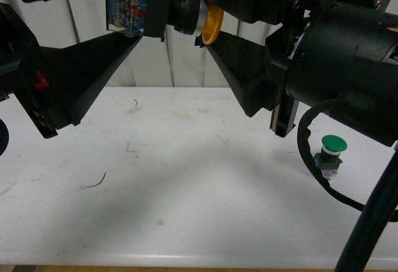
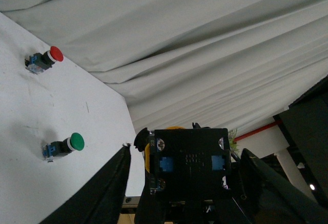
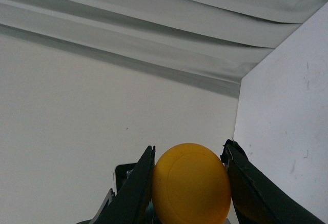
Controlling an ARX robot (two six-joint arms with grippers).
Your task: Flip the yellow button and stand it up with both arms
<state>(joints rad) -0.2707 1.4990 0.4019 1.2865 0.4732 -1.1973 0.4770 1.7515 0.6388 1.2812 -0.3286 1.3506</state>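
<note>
**A:** Where's the yellow button (image 1: 180,12) (image 2: 189,165) (image 3: 190,183) rel. to the claws?

**B:** Mid-air, well above the table (image 1: 186,178), lying sideways btwn the two. The cap end sits inside the right gripper (image 1: 204,14) (image 3: 189,149). The contact-block end sits inside the left gripper (image 1: 127,10) (image 2: 187,152).

**A:** Right claw's state?

**B:** Pinching the cap. In the right wrist view both fingers meet the cap's sides, no gap.

**A:** And the left?

**B:** Spread. The left wrist view shows a thin gap on each side of the block. In the front view its lower finger tip is at the block's bottom corner, but I can't tell if it's touching.

**A:** Counts?

**B:** 3 buttons, 1 per colour. The yellow one is held up. The green button (image 1: 333,154) (image 2: 69,144) is on the table near the right arm's cable (image 1: 311,160). The red button (image 2: 48,57) is also on the table, apart from the green, and shows only in the left wrist view. 2 claws.
</note>
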